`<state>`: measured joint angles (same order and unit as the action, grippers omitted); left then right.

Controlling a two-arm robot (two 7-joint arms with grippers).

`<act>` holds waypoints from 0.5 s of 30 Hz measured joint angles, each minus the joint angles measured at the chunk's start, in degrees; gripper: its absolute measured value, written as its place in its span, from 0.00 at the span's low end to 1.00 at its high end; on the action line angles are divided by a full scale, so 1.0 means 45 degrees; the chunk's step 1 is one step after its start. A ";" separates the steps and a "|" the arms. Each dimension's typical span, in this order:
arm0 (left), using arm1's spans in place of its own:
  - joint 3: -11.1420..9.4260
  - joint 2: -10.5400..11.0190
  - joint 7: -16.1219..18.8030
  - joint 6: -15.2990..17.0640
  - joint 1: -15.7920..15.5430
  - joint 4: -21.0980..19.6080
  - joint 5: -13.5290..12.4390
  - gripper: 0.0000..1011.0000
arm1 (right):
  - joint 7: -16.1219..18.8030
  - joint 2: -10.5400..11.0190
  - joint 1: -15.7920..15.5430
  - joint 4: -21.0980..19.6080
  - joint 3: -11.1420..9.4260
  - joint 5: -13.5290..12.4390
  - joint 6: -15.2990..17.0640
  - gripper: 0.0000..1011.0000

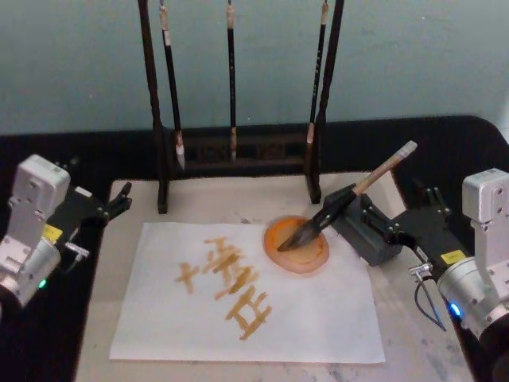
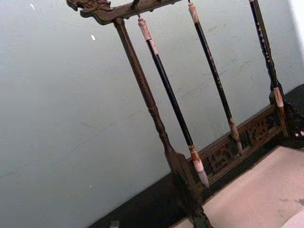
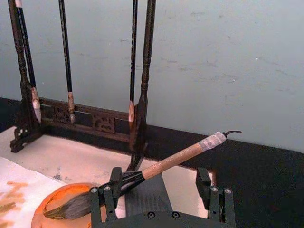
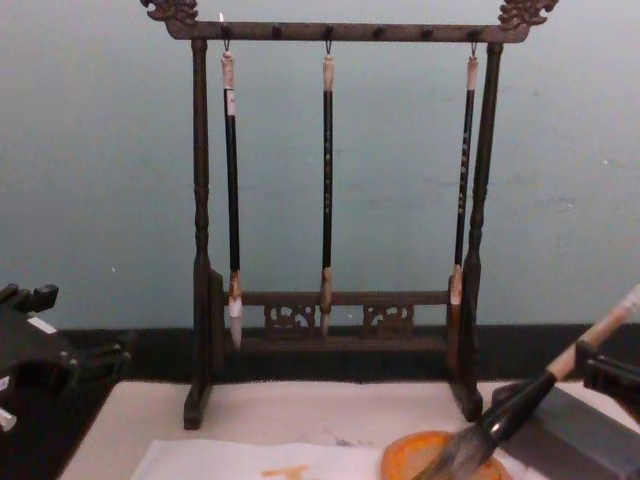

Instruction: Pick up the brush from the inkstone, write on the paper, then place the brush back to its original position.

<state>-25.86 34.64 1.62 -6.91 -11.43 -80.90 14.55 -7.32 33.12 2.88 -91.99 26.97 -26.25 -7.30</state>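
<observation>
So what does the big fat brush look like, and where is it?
The brush has a pale tan handle with a whitish wrapped end, a black lower section and a bushy grey-brown tuft. It lies tilted, handle end raised. Its tuft rests in the orange dish on the paper's edge, and its black section leans on a dark grey block. The right gripper is open, a finger on each side of the handle, not pinching it.
</observation>
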 joint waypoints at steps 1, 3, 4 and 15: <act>-0.0001 0.0000 0.0000 0.0000 -0.0001 0.0000 0.0000 1.00 | -0.0001 0.0000 0.0000 0.0000 0.0000 0.0000 0.0000 0.99; 0.0000 0.0000 0.0000 0.0000 0.0000 0.0000 -0.0001 1.00 | -0.0001 0.0000 0.0000 0.0000 0.0001 -0.0001 0.0000 0.99; 0.0000 0.0000 0.0000 0.0000 -0.0001 0.0000 0.0000 1.00 | -0.0001 0.0000 0.0000 0.0000 0.0000 0.0000 0.0000 0.99; 0.0000 0.0000 0.0000 -0.0001 0.0000 0.0000 0.0000 1.00 | 0.0000 0.0000 0.0000 0.0000 0.0000 0.0000 0.0000 0.99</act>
<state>-25.86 34.64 1.62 -6.91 -11.43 -80.90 14.55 -7.32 33.12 2.88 -91.99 26.97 -26.25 -7.30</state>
